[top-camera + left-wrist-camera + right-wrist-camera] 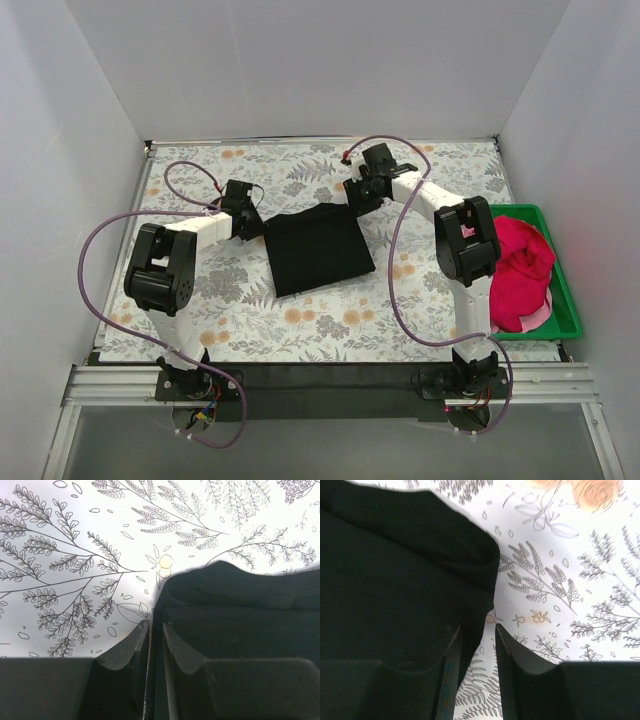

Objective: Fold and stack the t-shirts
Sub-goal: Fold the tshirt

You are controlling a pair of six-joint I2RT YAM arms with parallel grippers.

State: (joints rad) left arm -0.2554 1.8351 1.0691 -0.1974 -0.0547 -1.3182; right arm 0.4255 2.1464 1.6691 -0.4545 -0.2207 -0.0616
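Top external view, nearest first: the leaf-printed table [300, 330] is seen just beyond the arm bases, and the black t-shirt [318, 250] is laid flat at its middle, folded into a rough rectangle. To the right, at the table's edge, the pinkish-red t-shirt [520, 270] is heaped in the green crate [566, 300], well apart from the black one. Farther back, the left gripper [252, 224] is set at the black shirt's far left corner and the right gripper [355, 198] at its far right corner. In the left wrist view the fingers [131, 652] are drawn almost together. Only a narrow slot is left, into which the shirt's edge runs, and whether cloth is pinched there cannot be told. In the right wrist view the fingers [515, 660] are held a little apart, one over the shirt and one over the bare table, with the printed surface seen between them.
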